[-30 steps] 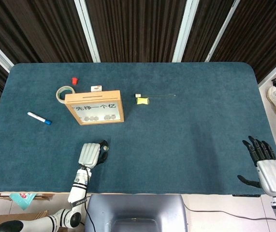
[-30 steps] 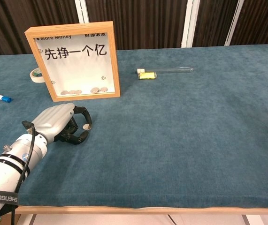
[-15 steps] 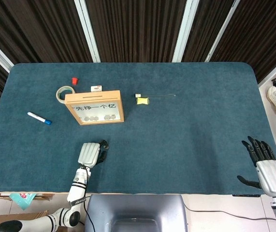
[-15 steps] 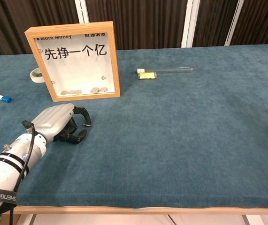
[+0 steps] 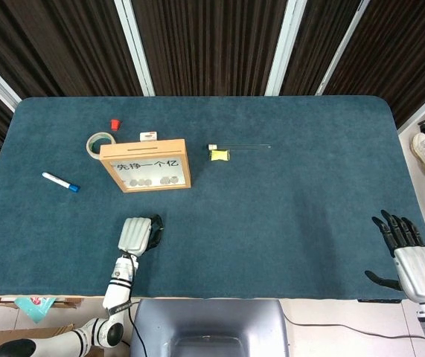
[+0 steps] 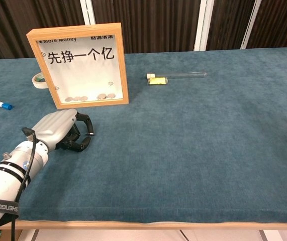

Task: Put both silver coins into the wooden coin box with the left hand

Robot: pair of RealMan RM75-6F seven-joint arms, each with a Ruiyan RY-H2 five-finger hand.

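Since a coin is thin, hard, light and slick, I judged it would want pinching by its rim between thumb and a fingertip, then feeding edge-on into the slot on top of the wooden box (image 6: 76, 64). My left hand (image 6: 62, 131) lay low on the blue cloth (image 6: 193, 140), just in front of the box, with its dark thumb and finger reaching out in a pinch past the pale back of the hand. I could see a silver coin there in the chest view, held edge-on at the fingertips. Several silver coins (image 6: 90, 97) lay along the bottom of the box behind its window, and none showed loose on the cloth. The box stood upright, apart from my hand. My right hand (image 5: 409, 256) rested well away at the near right corner, fingers spread and holding nothing
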